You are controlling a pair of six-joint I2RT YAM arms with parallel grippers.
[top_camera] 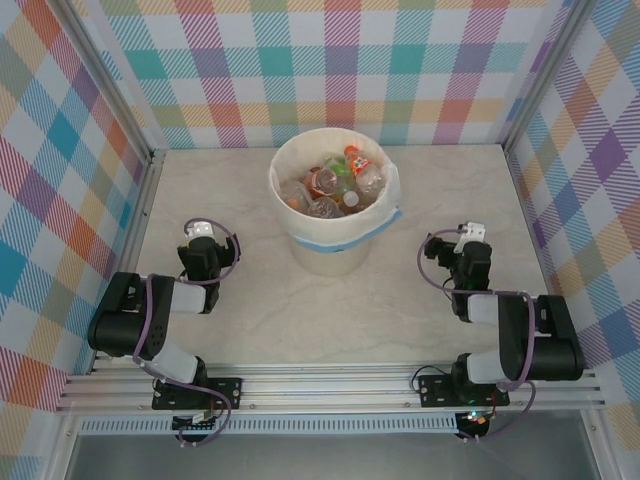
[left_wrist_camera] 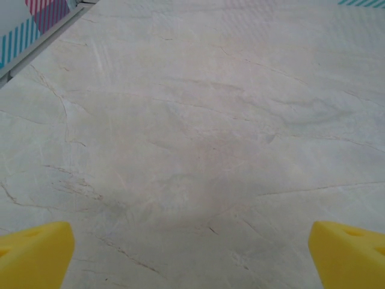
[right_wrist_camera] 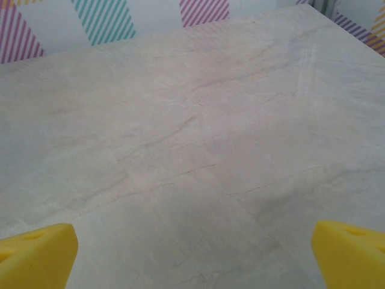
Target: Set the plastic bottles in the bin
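Note:
The bin [top_camera: 300, 235], a round cream-white bucket with a liner and a light-blue band, stands at the table's middle back. Several plastic bottles [top_camera: 335, 183] with orange, green and red labels lie piled inside it. My left gripper [top_camera: 203, 237] rests low over the table to the bin's left, open, its yellow fingertips [left_wrist_camera: 36, 256] wide apart over bare marble. To the bin's right my right gripper [top_camera: 470, 240] is also open, yellow fingertips [right_wrist_camera: 349, 256] spread, nothing between them.
The pale marble tabletop [top_camera: 260, 320] is bounded by plaid walls [top_camera: 60, 200] on the left, back and right. An aluminium rail [top_camera: 330, 385] carrying both arm bases runs along the near edge.

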